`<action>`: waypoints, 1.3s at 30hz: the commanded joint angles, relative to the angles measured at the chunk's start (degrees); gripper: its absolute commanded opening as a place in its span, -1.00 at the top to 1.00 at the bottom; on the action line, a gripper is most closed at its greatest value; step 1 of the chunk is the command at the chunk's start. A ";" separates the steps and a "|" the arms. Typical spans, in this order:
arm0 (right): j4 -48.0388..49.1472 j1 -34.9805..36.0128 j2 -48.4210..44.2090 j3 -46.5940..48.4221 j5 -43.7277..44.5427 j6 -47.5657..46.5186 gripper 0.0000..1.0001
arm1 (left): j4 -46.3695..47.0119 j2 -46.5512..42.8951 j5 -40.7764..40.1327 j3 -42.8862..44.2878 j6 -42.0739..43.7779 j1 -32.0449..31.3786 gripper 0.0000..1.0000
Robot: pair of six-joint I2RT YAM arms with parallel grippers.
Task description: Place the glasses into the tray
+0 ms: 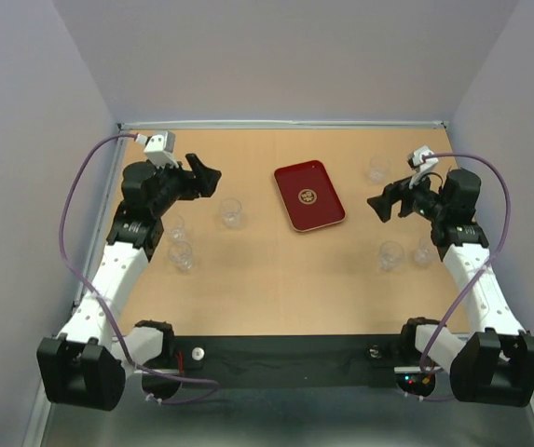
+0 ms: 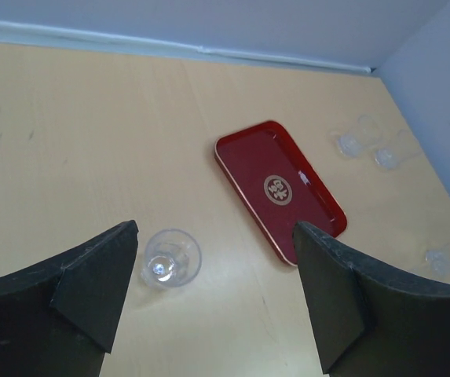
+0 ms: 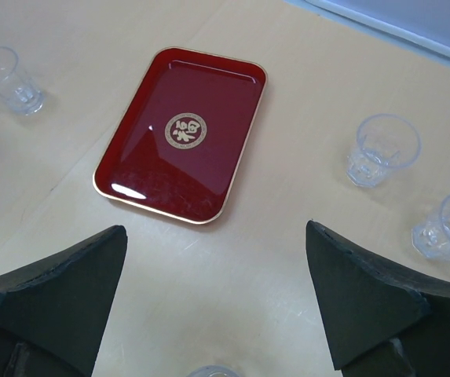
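Note:
The dark red tray (image 1: 309,196) with a gold emblem lies empty at the middle back of the table. Six clear glasses stand on the table around it: three on the left (image 1: 231,212) (image 1: 175,226) (image 1: 181,254) and three on the right (image 1: 378,168) (image 1: 391,255) (image 1: 424,251). My left gripper (image 1: 206,175) is open and empty, raised left of the tray. In the left wrist view one glass (image 2: 171,258) sits just inside the left finger, below the gripper (image 2: 215,236). My right gripper (image 1: 380,203) is open and empty, right of the tray (image 3: 181,133).
Walls enclose the table at the back, left and right. In the right wrist view two glasses (image 3: 380,149) (image 3: 448,226) stand to the right of the tray, one (image 3: 9,77) at the top left, and one rim (image 3: 213,371) shows at the bottom edge.

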 commanded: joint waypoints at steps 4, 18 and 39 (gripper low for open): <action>0.53 -0.46 -0.75 -1.59 -1.38 -1.70 -1.00 | -9.19 11.90 3.17 8.96 0.83 -1.51 -0.71; 0.44 -0.81 -0.92 -1.85 -0.33 -2.58 -1.00 | -15.44 23.07 -19.58 12.13 5.14 -10.12 -0.15; 0.18 -0.99 -1.28 -1.77 0.37 -3.11 -1.00 | -18.87 35.03 -21.36 15.91 7.43 -10.47 0.33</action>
